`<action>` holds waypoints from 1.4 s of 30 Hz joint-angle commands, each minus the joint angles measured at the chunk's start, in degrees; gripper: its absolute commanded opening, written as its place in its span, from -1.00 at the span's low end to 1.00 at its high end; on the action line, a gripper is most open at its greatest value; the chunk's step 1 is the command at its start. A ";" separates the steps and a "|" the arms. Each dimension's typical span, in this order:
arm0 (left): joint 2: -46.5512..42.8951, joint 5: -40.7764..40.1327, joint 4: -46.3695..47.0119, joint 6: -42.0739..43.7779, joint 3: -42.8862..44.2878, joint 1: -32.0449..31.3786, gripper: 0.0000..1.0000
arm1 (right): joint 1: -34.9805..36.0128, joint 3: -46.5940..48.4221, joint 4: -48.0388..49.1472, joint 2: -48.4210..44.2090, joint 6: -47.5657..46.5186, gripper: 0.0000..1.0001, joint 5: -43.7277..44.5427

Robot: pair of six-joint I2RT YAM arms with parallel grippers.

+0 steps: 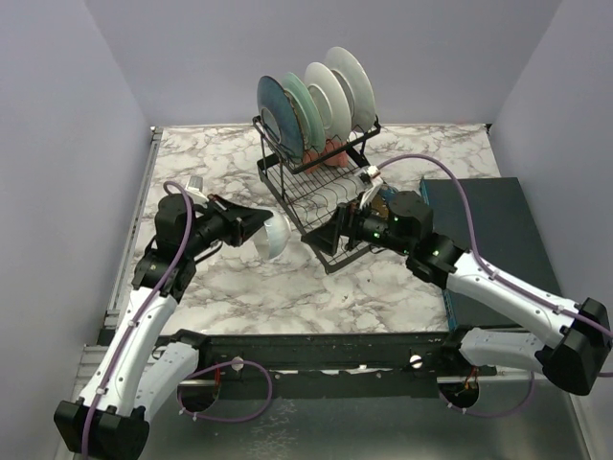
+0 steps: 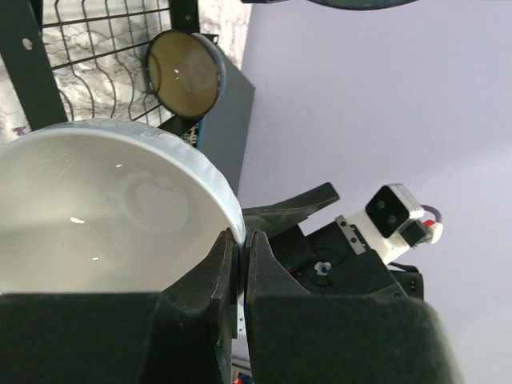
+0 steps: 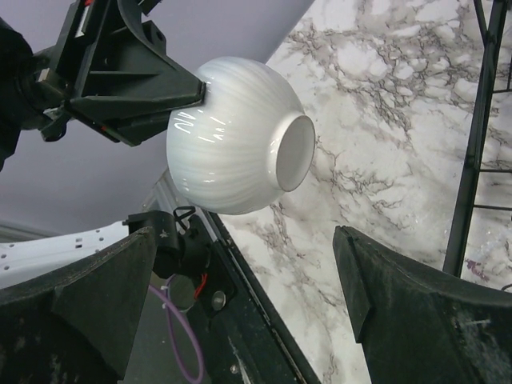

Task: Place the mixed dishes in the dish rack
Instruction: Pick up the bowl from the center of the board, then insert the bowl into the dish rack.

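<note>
Four plates fill the upper slots of the rack, so the white bowl is probably bound for the lower tray. The left end effector pinches its rim, holding it above the bench just beside the rack. At the rack's front corner the right end effector is spread wide and partly blocks the way. A dark bowl sits at the rack.

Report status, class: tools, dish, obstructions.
Left tool shut on white bowl rim, aloft. Right tool open, facing bowl. Right tool crowds dish rack front.
</note>
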 commanded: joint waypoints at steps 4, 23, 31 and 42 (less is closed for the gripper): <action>-5.60 -5.33 4.15 -10.22 -2.83 -0.31 -1.00 | 4.36 4.93 2.06 4.04 -5.41 0.99 6.98; -7.88 -6.89 3.46 -12.84 -2.51 -0.31 -1.00 | 11.06 13.50 3.42 16.06 -10.41 0.99 13.95; -7.98 -7.88 2.71 -12.44 -2.08 -0.30 -1.00 | 13.11 15.09 3.17 18.31 -10.56 0.99 16.21; -7.55 -9.73 2.30 -11.85 -1.46 -0.30 -1.00 | 15.82 16.18 1.99 19.94 -10.34 0.99 22.70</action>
